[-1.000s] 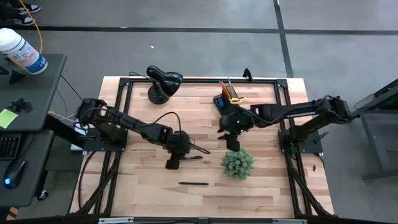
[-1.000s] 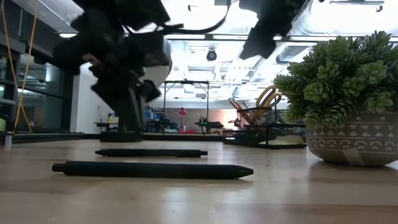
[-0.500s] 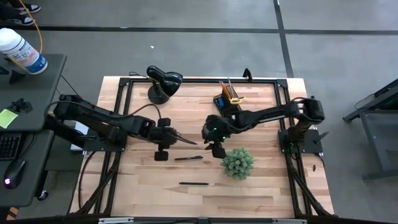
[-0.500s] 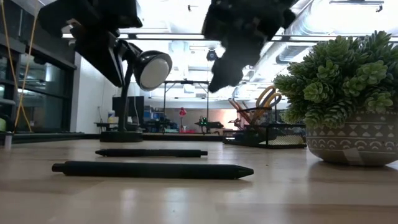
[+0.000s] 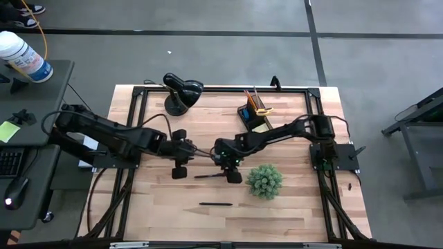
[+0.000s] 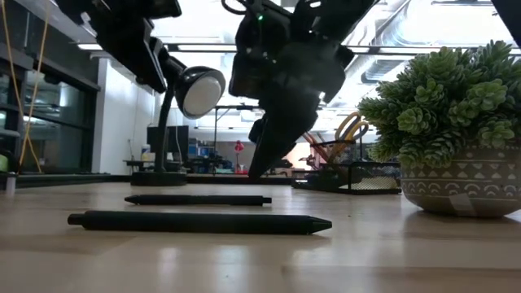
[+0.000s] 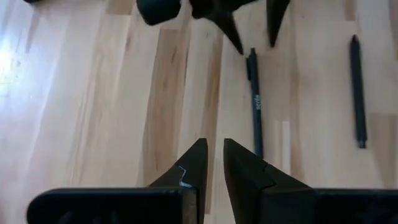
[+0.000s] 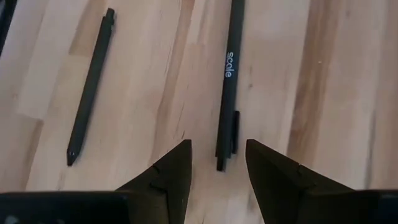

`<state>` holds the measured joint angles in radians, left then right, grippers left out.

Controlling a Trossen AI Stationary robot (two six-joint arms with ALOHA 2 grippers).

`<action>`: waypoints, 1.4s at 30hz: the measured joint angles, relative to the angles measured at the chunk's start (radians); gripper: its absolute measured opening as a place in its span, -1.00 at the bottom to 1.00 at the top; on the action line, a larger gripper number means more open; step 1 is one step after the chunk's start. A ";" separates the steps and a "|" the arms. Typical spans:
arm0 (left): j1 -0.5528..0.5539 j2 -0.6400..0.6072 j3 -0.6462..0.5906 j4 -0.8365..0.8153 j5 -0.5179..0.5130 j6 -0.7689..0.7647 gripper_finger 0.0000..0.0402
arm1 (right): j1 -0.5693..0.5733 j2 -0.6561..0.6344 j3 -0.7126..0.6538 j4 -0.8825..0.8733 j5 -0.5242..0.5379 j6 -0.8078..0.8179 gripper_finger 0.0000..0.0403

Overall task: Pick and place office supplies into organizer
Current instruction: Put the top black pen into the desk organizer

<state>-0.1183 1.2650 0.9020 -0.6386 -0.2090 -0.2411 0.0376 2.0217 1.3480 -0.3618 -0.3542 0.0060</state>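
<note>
A wooden table [image 5: 159, 207] seen from directly above, with two dark robot arms reaching toward its middle from either side. The right gripper [image 5: 230, 168] hangs just above the table near the centre, its two fingers [image 8: 171, 168] spread fairly wide and holding nothing; in its wrist view a thin black pen with white lettering [image 8: 229, 81] lies on the wood directly ahead of the gap between the fingers, its clip end nearest them. From above, this pen [image 5: 210, 176] lies just left of the right gripper. A second black pen [image 5: 215, 204] lies well apart from the first, nearer the front edge of the table; in the low view it is the closer of the two pens [image 6: 199, 221], with the lettered one [image 6: 198, 199] behind it. The left gripper [image 5: 188, 150] is left of the centre, a little way from the lettered pen, its fingers [image 7: 194, 165] drawn to a narrow gap with nothing between them. The organizer [image 5: 253, 114], a small black caddy, stands at the far side of the table right of centre, with pencils [image 5: 252, 97] and yellow-handled scissors [image 5: 264, 108] standing in it. A round green spiky plant [image 5: 264, 181] in a patterned pot sits just right of the right gripper. A black domed desk lamp [image 5: 179, 90] stands at the far left of the table.
</note>
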 joint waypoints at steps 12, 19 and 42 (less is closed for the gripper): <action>-0.131 -0.064 0.000 -0.009 -0.153 -0.081 -0.79 | 0.009 0.063 0.002 0.053 0.049 0.058 -0.26; -0.131 -0.073 0.000 -0.012 -0.166 -0.081 -0.79 | 0.011 0.069 0.002 0.090 0.062 0.091 -0.26; -0.131 -0.072 0.000 -0.018 -0.183 -0.079 -0.79 | 0.067 0.109 0.004 0.098 0.184 0.105 -0.44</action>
<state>-0.2493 1.1931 0.9020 -0.6569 -0.3925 -0.3197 0.1047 2.1310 1.3521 -0.2642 -0.1705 0.1113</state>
